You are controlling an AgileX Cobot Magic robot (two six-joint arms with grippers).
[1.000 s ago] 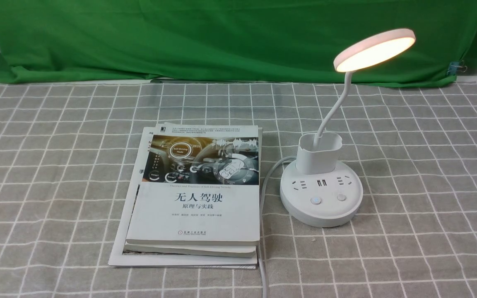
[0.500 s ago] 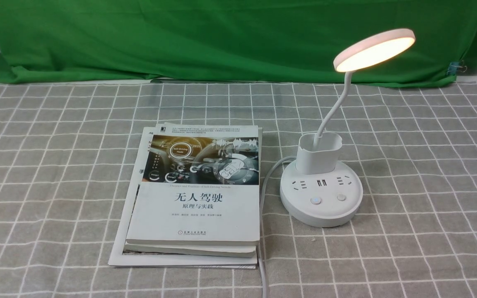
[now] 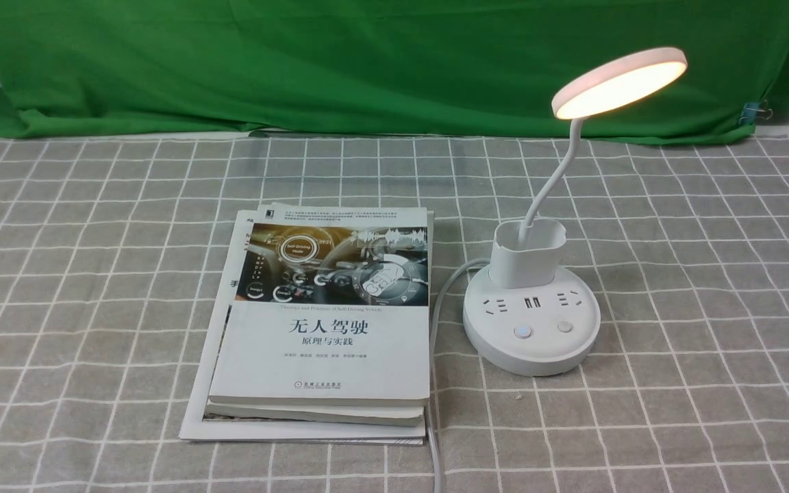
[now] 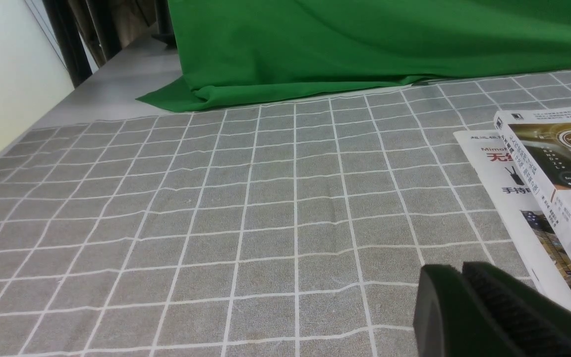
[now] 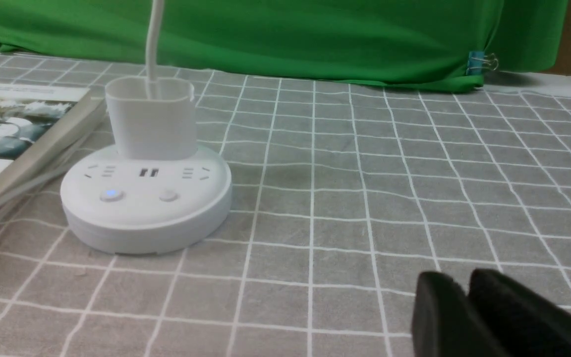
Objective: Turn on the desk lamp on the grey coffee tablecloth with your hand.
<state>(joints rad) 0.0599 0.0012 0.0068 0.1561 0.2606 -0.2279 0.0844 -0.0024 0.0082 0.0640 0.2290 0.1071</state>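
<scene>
The white desk lamp point(image 3: 531, 322) stands on the grey coffee tablecloth point(image 3: 696, 287), right of centre. Its round disc head point(image 3: 619, 81) glows warm yellow. On its round base the left button point(image 3: 522, 333) glows faintly blue; in the right wrist view point(image 5: 111, 194) it shows blue too. Neither arm shows in the front view. My left gripper point(image 4: 461, 270) is shut and empty, low over the cloth beside the books. My right gripper point(image 5: 464, 280) is partly open and empty, over the cloth to the right of the lamp base point(image 5: 146, 198), well apart from it.
A stack of books point(image 3: 326, 322) lies left of the lamp, its edge also in the left wrist view point(image 4: 553, 168). The lamp's white cable point(image 3: 435, 342) runs between books and base toward the near edge. A green cloth point(image 3: 367, 61) hangs at the back.
</scene>
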